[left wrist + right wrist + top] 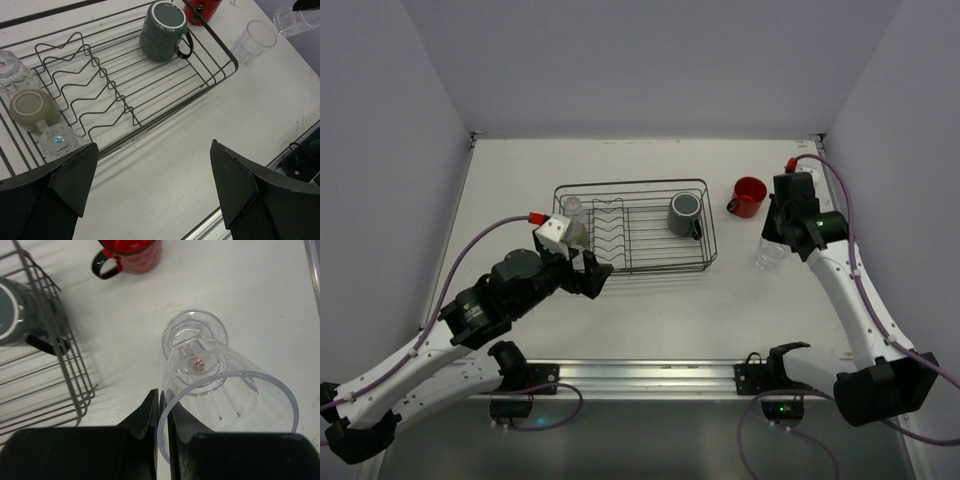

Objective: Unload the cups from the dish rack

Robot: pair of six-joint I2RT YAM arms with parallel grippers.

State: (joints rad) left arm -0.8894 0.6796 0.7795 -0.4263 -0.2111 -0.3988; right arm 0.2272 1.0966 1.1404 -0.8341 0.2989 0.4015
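Dish rack point(645, 240) sits dead centre: grey-green mug point(683, 214) at its right end, 1 olive-tan cup point(30, 109) and 2 clear glasses point(57, 141) bunched at the left. Red mug point(750, 196) stands outside, just off the rack's far-right corner. Left gripper point(154, 150) hangs by the left corner, jaws wide apart, empty, prob lining up on the small stuff. Right gripper point(161, 407) pinches another glass point(227, 390) by its rim, tilted, near the red mug, likely to set it down there.
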